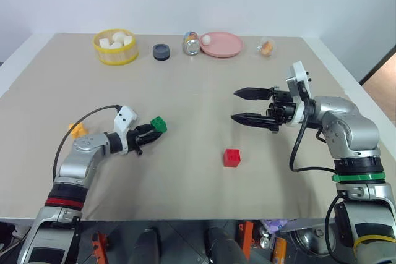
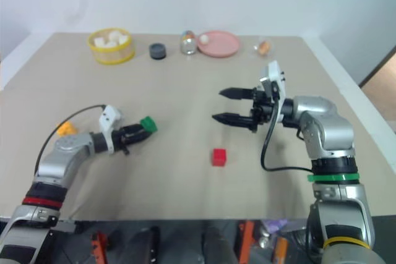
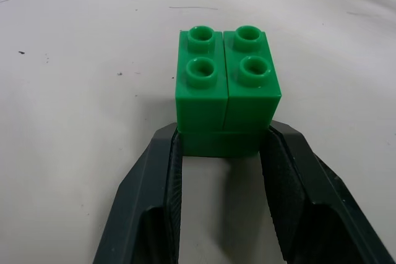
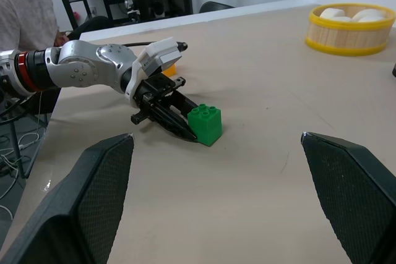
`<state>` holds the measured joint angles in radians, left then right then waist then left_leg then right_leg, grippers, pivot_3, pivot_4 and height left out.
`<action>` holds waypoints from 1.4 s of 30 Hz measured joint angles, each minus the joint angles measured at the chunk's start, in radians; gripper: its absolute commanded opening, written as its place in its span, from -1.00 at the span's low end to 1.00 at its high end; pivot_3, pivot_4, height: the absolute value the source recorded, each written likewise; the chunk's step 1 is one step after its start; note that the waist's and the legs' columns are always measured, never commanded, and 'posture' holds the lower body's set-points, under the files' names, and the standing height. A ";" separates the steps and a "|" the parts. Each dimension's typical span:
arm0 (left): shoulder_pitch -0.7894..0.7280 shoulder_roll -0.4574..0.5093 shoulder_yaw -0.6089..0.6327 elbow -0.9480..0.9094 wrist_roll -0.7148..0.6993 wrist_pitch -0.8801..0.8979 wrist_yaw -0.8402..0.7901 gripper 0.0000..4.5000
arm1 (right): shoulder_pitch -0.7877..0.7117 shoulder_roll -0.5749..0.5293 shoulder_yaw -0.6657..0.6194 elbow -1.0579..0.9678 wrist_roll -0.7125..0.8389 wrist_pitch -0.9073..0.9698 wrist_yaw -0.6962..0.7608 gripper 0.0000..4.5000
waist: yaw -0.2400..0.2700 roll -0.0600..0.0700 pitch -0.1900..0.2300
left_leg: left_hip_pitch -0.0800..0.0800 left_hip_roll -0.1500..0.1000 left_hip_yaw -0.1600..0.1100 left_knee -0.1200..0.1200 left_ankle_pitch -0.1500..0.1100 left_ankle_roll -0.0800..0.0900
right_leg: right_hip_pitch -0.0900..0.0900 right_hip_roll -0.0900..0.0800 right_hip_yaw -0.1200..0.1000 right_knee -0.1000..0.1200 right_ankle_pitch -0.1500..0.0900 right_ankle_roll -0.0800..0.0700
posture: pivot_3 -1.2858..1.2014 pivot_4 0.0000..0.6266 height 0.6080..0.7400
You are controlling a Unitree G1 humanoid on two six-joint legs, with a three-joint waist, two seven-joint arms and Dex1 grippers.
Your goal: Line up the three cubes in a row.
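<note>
The green cube (image 1: pixel 158 124) rests on the tan table at the left, studs up. My left gripper (image 1: pixel 151 131) is shut on the green cube; in the left wrist view both fingers (image 3: pixel 167 171) press its lower sides. The red cube (image 1: pixel 232 157) sits alone near the front middle of the table. Behind my left forearm lies the yellow-orange cube (image 1: pixel 77 130), partly hidden. My right gripper (image 1: pixel 234 104) hovers above the table at the right, pointing left, open and holding nothing, a little behind and to the right of the red cube.
Along the far edge stand a yellow basket (image 1: pixel 116 59) of white lumps, a dark grey puck (image 1: pixel 161 51), a small can (image 1: pixel 190 43), a pink plate (image 1: pixel 229 51) and a small clear cup (image 1: pixel 266 47). A person (image 4: pixel 18 4) sits beyond the table's left side.
</note>
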<state>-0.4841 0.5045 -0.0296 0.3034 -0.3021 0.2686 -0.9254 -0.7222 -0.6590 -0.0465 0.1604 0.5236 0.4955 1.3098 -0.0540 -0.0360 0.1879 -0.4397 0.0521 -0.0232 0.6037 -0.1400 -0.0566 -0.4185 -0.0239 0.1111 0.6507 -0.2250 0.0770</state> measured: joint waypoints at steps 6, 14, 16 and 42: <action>0.002 0.005 -0.012 -0.025 0.010 -0.026 -0.046 -0.44 | -0.001 0.000 0.001 0.002 -0.001 -0.004 0.002 1.00 | 0.000 0.000 0.000 | -0.001 0.000 0.000 0.000 0.000 0.000 | -0.001 0.000 0.000 0.000 0.000 0.000 | 0.03 -0.52 1.00; 0.021 0.079 -0.088 -0.224 -0.025 -0.033 -0.275 -0.44 | -0.012 -0.013 0.005 0.010 -0.002 -0.004 0.018 1.00 | 0.000 0.000 0.000 | 0.000 0.000 0.000 -0.001 0.000 0.000 | -0.001 0.000 0.000 0.000 -0.001 -0.001 | 0.03 -0.52 1.00; 0.021 0.084 -0.112 -0.237 -0.025 -0.031 -0.306 -0.44 | -0.012 -0.014 0.005 0.010 -0.001 -0.004 0.018 1.00 | 0.000 0.000 0.000 | 0.000 0.000 0.000 -0.001 0.000 0.000 | -0.001 0.000 0.000 0.000 -0.001 -0.001 | 0.03 -0.52 1.00; -0.087 -0.021 -0.258 -0.039 0.086 -0.134 -0.435 -0.44 | 0.215 -0.219 -0.006 -0.127 0.030 -0.004 0.107 1.00 | 0.006 0.001 0.000 | -0.001 0.000 -0.001 0.000 0.000 0.000 | -0.001 0.000 0.000 0.000 -0.001 -0.001 | 0.03 -0.52 1.00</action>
<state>-0.5707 0.4830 -0.2877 0.2646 -0.2160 0.1351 -1.3609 -0.5070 -0.8785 -0.0528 0.0336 0.5532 0.4914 1.4167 -0.0485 -0.0354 0.1877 -0.4406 0.0519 -0.0238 0.6039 -0.1401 -0.0564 -0.4193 -0.0235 0.1112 0.6509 -0.2264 0.0765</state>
